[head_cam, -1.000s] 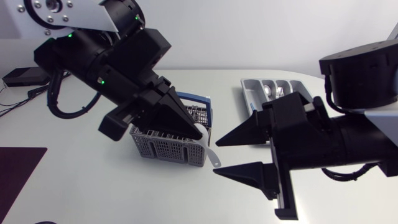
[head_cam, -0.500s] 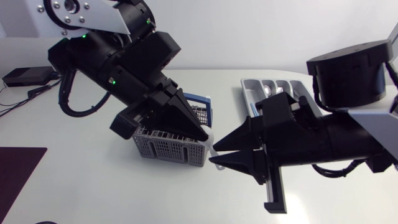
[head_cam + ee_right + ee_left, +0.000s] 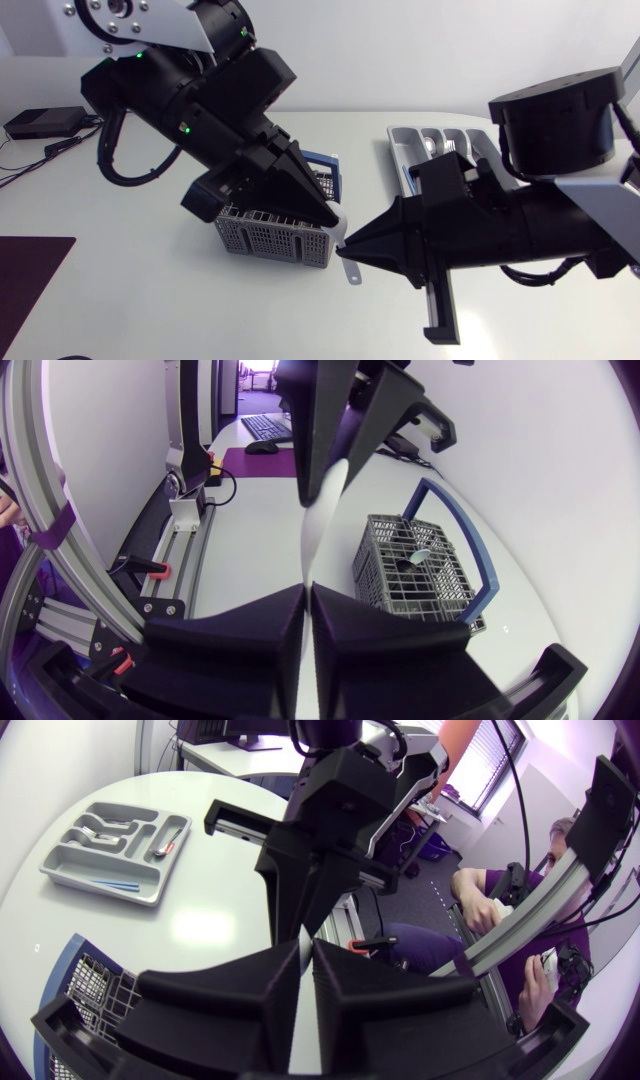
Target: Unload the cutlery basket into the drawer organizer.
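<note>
White plastic draws my eye in the head view: a slim white plastic utensil (image 3: 350,270) hangs above the table (image 3: 140,300), just beside the grey mesh cutlery basket with the blue handle (image 3: 268,240). My left gripper (image 3: 333,214) pinches its upper end with fingers pressed together; my right gripper (image 3: 348,252) is clamped on the lower part, and the holed tip pokes out beneath. The grey plastic drawer organizer (image 3: 398,150) lies well apart on my right side; a fork and a thin blue piece are in its compartments.

From the left wrist, my own fingers nearly meet, with the right gripper (image 3: 305,915) directly ahead, tip to tip; the utensil is mostly hidden here. The organizer (image 3: 60,870) holds several metal pieces, the blue one in the long slot, and one with a reddish handle.

From the right wrist, the utensil (image 3: 315,530) runs from between my fingers up to the left gripper (image 3: 320,470). Beyond it, the basket (image 3: 440,595) seems to hold at least one metal piece (image 3: 420,555); I cannot tell whether there are more.

I judge the job partway done: some cutlery is sorted, this piece is mid-handover and not yet placed, and the basket is not yet emptied.
</note>
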You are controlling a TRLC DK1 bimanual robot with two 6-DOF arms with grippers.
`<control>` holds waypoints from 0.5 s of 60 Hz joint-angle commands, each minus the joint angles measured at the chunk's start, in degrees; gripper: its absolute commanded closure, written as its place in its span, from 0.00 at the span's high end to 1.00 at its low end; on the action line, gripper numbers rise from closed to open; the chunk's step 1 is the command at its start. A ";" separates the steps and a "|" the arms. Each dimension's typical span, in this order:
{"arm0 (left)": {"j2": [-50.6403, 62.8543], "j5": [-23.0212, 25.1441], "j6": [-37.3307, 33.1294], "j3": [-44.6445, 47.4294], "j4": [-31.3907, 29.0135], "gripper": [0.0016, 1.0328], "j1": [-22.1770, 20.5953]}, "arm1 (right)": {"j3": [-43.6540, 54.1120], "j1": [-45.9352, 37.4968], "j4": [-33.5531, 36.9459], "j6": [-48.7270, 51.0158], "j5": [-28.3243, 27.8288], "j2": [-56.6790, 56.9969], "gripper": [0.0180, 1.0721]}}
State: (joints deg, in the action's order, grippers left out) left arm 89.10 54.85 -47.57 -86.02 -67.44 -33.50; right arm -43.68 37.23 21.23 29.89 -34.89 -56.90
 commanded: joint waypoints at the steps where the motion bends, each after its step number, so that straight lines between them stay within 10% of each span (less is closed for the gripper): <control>1: 0.81 1.05 1.60 -3.28 -0.06 0.55 0.54 | 2.28 -0.85 2.06 0.78 -0.17 0.39 0.06; 9: -0.59 1.22 6.44 -4.16 3.81 0.95 3.79 | 2.90 -3.48 3.90 2.28 -0.35 1.71 0.06; 30: -5.16 -10.73 18.04 1.47 12.86 0.95 8.36 | 4.66 -25.81 10.32 17.66 -0.79 6.19 0.06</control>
State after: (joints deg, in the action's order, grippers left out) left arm 85.82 45.95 -32.64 -87.64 -55.53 -24.86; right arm -40.49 16.38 29.91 41.43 -35.31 -50.98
